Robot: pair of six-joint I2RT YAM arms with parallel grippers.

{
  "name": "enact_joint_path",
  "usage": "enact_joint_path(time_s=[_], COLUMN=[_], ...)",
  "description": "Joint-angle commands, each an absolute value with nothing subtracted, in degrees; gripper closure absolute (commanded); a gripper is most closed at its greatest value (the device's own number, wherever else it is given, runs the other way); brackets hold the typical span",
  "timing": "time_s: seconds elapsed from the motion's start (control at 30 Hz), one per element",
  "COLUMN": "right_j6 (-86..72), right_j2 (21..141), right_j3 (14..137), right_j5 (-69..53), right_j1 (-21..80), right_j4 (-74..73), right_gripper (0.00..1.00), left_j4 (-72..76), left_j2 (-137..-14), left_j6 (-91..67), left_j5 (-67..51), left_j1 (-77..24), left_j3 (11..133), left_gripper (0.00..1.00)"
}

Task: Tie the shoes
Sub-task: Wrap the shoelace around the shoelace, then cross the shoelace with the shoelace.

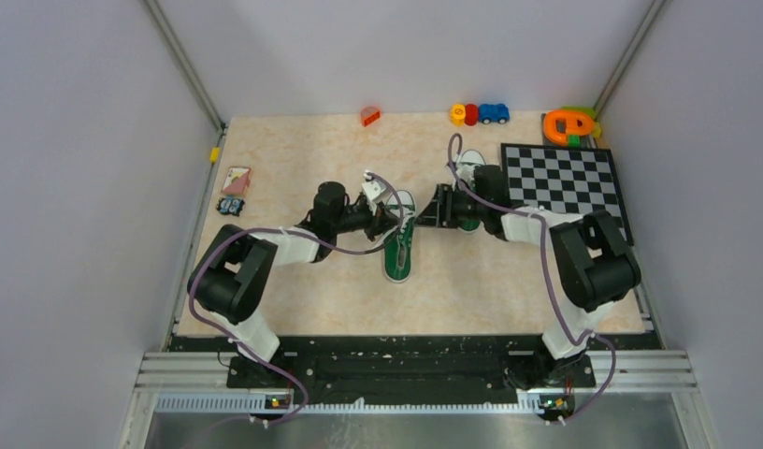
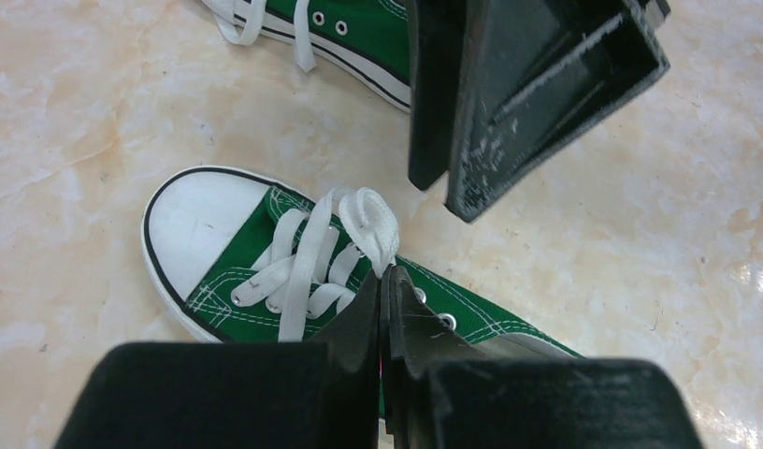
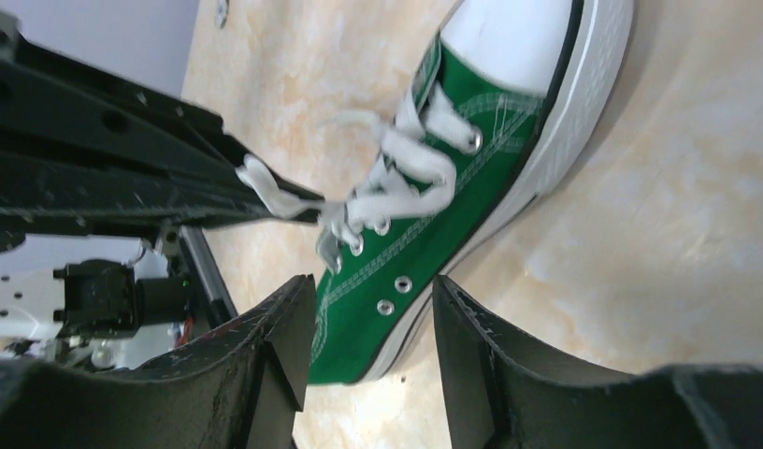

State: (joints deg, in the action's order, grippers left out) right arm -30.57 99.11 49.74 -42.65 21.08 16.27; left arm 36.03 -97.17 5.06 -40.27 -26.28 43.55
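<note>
Tightly, left end effector [image 2: 382, 299] pinches the canvas shoe's [image 2: 195, 224] flat lace [image 2: 373, 220]; right end effector [image 3: 368, 365] gapes.

On the desk [image 1: 294, 309], one shoe [image 1: 397, 254] lies near the middle, and the other shoe [image 1: 468, 166] lies behind it and to its right, the two apart. The left pincer [image 1: 394, 217] sits over the near shoe's lace [image 2: 368, 220]. The right pincer [image 1: 440, 208] is just right of it, between the two shoes. A game board [image 1: 565, 182] lies right of the far shoe. Along the far edge stand a small block [image 1: 369, 116], toy cars [image 1: 479, 114] and, in the right corner, a larger toy [image 1: 569, 124]. Cards [image 1: 236, 180] lie near the left edge
</note>
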Motion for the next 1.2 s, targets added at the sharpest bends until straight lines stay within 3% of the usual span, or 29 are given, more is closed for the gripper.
enact_joint_path(time_s=[0.0, 0.3, 0.53, 0.73, 1.17], right_j6=[-26.31, -19.45, -1.72, 9.04, 17.48], right_j2=[96.74, 108.91, 120.77, 127.65, 130.71], right_j3=[57.51, 77.82, 101.19, 113.44, 117.42], right_j5=[-40.00, -42.87, -38.96, -41.37, -41.39], right_j1=[20.15, 20.96, 24.71, 26.20, 28.53], right_j4=[11.82, -6.72, -30.36, -42.74, -52.24], right_gripper=[0.47, 0.46, 0.55, 0.61, 0.61], left_j4=[39.00, 49.50, 52.20, 55.14, 56.48], left_j2=[-95.56, -96.16, -95.68, -96.12, -96.28], left_j6=[4.08, -2.96, -4.78, -6.70, -8.17], left_j5=[-39.28, -37.67, -36.30, -35.92, -34.41], left_j1=[-26.10, -26.02, -25.83, -25.75, -25.75], left_j3=[42.71, 38.62, 37.33, 36.41, 35.38], left_gripper=[1.00, 1.00, 1.00, 1.00, 1.00])
